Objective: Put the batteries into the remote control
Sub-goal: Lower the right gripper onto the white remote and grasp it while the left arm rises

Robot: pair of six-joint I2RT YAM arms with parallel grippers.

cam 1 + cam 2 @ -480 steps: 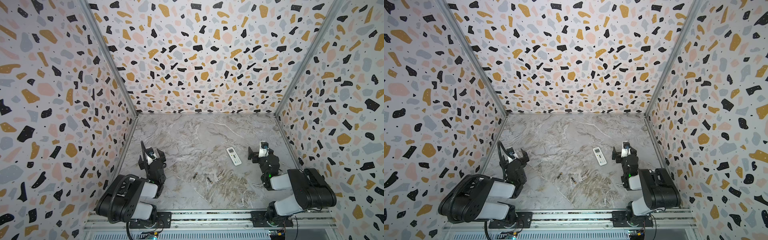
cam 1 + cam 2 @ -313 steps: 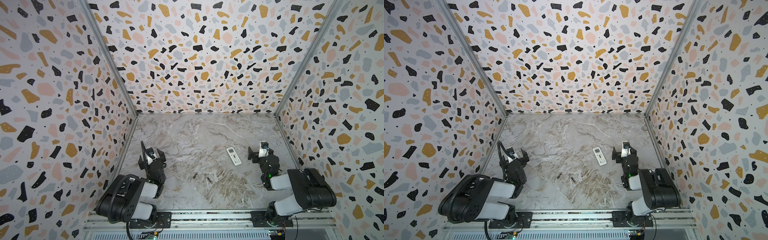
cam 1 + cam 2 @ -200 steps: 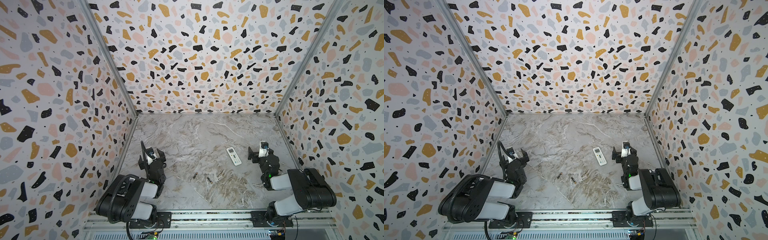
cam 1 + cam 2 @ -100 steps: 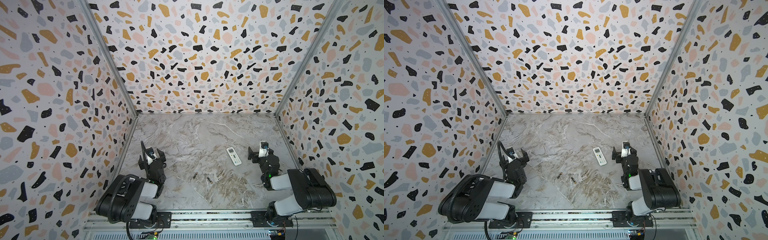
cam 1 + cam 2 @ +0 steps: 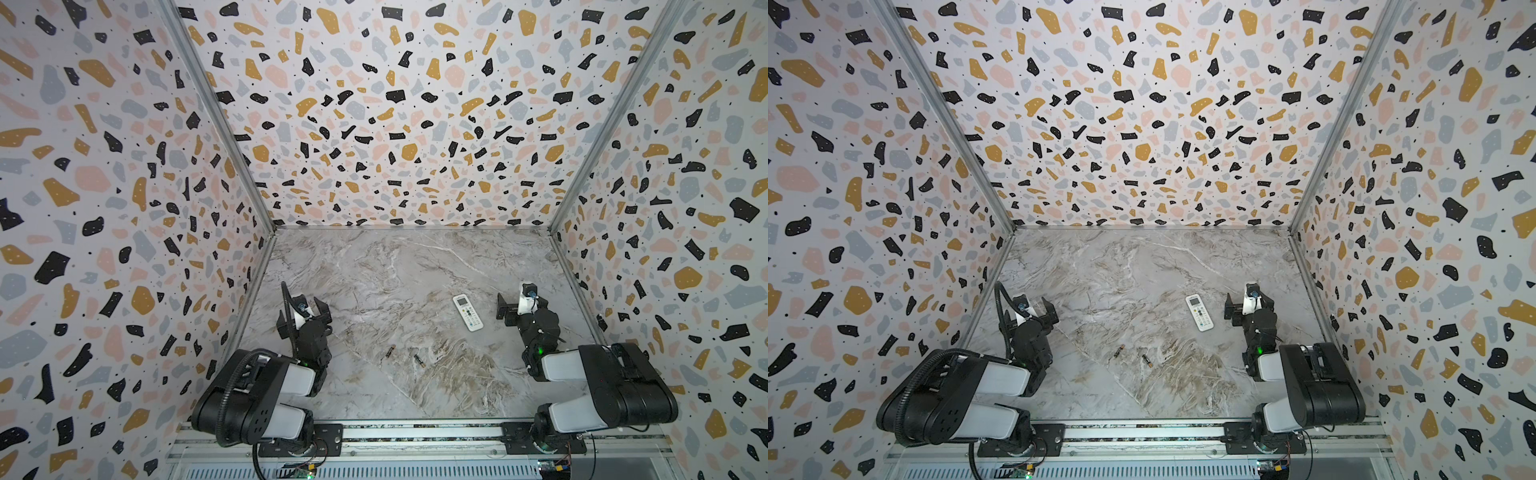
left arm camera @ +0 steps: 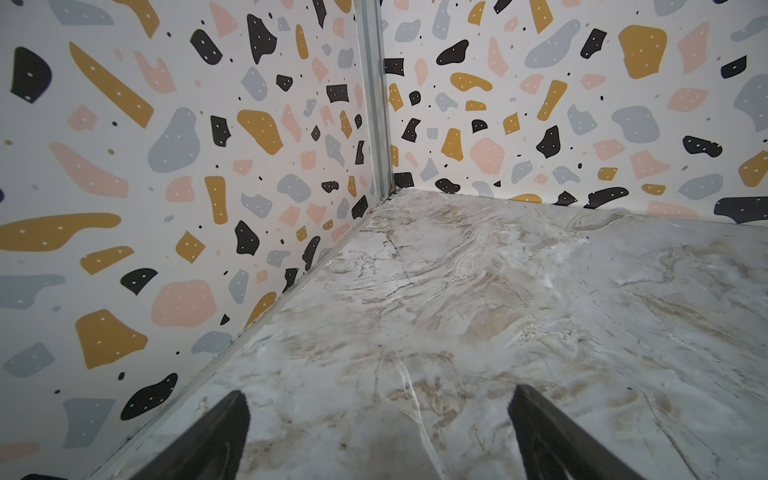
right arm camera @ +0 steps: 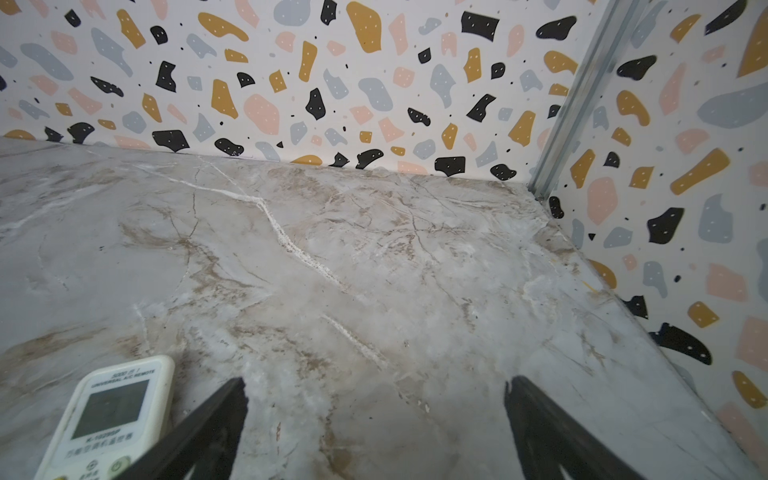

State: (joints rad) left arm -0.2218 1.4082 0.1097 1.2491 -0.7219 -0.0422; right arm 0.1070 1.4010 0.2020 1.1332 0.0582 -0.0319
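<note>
The white remote control (image 5: 468, 312) (image 5: 1199, 312) lies button side up on the marble floor, right of middle, its grey display toward the back. In the right wrist view its display end (image 7: 112, 415) shows beside one finger. Two small dark batteries with coppery ends lie apart near the front middle: one (image 5: 389, 351) (image 5: 1119, 351) and the other (image 5: 419, 360) (image 5: 1146, 360). My right gripper (image 5: 517, 307) (image 5: 1245, 308) (image 7: 374, 399) stands open just right of the remote, with nothing between its fingers. My left gripper (image 5: 302, 313) (image 5: 1032, 312) (image 6: 378, 409) stands open by the left wall, holding nothing.
Terrazzo-patterned walls (image 5: 395, 124) close in the marble floor (image 5: 395, 270) on three sides, with metal corner posts (image 6: 376, 104) (image 7: 582, 95). A metal rail (image 5: 415, 432) runs along the front, carrying both arm bases.
</note>
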